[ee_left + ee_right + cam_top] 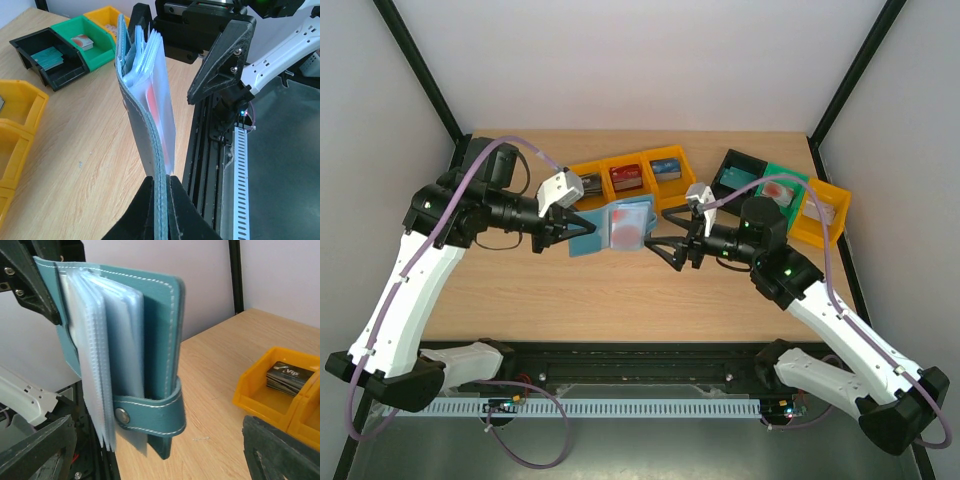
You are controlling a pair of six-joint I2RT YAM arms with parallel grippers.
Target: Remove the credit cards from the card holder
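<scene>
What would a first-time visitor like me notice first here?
A teal card holder held in the air over mid-table, its cover pinched by the left gripper and its clear sleeves fanned out. The right gripper faces it with jaws open. Small coloured bins holding cards line the far side of the table.

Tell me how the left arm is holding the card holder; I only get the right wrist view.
Observer: The left gripper is shut on the edge of the card holder, pinching its teal cover.
Operator: Say whether a card is inside.
Observer: From above, a red card shows through one clear sleeve.
Operator: Report where my gripper stands.
Observer: The right gripper is open at the holder's right edge; I cannot tell whether it touches.
</scene>
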